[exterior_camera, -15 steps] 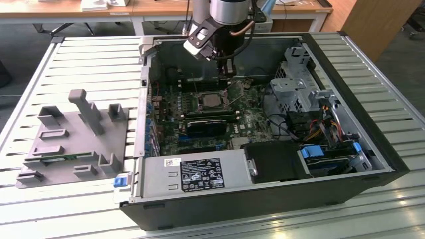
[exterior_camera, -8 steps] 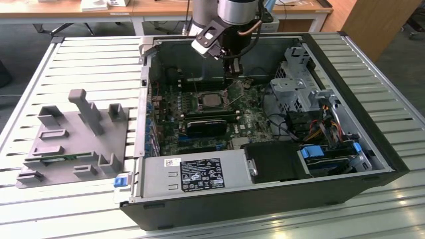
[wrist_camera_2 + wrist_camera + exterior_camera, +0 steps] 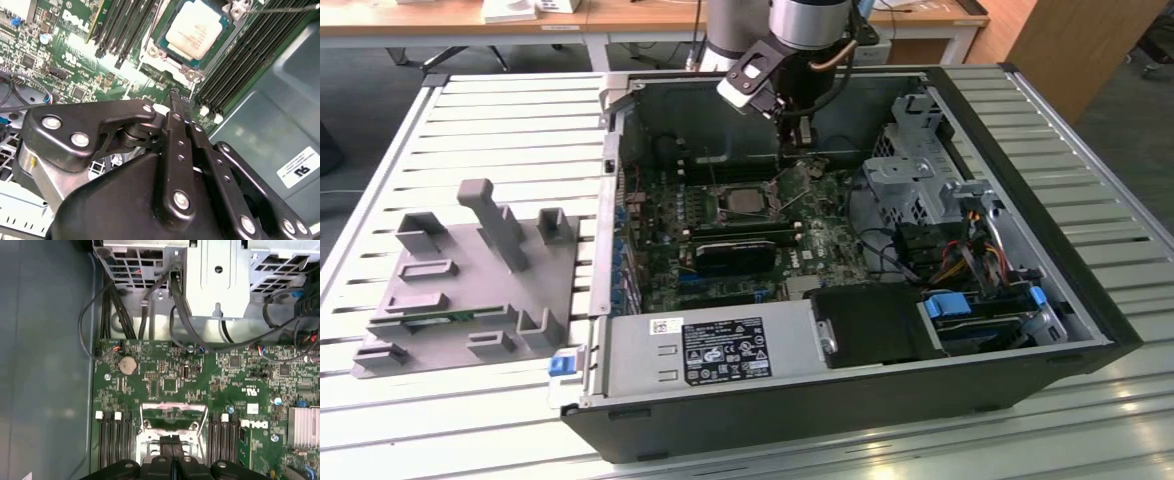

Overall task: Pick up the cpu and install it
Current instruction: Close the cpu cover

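The cpu [image 3: 194, 29], a square chip with a pale shiny metal top, lies flat in the motherboard socket, and it is also the grey square [image 3: 747, 200] in the middle of the board in the exterior view. My gripper [image 3: 175, 97] hangs above the green board a short way from the socket, apart from the chip. Its black fingers are pressed together with nothing seen between them. In the first wrist view the gripper [image 3: 171, 442] hovers over the socket's metal frame [image 3: 174, 415], which hides the chip there. A thin wire lever [image 3: 280, 8] runs past the socket.
The open black computer case [image 3: 854, 400] lies on a slatted metal table [image 3: 480, 120]. A grey plastic fixture [image 3: 467, 280] stands at the exterior view's left. Inside are a power supply [image 3: 707, 350], a metal drive cage [image 3: 921, 150], black cables [image 3: 150, 305] and memory slots [image 3: 245, 55].
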Robot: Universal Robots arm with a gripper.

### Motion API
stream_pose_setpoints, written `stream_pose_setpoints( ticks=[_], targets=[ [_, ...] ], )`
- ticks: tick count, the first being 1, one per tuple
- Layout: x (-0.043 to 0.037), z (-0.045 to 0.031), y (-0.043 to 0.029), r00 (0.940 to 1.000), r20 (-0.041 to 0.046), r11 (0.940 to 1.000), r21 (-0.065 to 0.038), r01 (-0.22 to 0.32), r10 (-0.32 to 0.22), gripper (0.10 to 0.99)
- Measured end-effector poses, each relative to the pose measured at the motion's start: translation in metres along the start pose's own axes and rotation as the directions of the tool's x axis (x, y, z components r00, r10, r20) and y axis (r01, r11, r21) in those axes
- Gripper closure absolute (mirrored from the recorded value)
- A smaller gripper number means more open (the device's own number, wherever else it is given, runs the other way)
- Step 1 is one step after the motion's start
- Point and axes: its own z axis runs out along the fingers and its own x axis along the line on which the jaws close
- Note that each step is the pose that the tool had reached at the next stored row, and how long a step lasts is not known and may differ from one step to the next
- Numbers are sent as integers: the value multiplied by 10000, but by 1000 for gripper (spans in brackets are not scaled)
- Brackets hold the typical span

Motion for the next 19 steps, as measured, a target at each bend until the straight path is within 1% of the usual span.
stream_pose_setpoints(
  ticks=[2,7,9,13,19],
  targets=[
    [0,2,30,10000,-1,10000,-1,1,-1,980],
    [-2,9,160,10000,-1,10000,0,0,0,980],
    [-2,17,191,10000,-2,10000,-1,1,-1,980],
    [-2,41,227,10000,20,10000,-1,4,-4,980],
    [2,65,330,10000,38,10000,-1,4,-4,980]
  ],
)
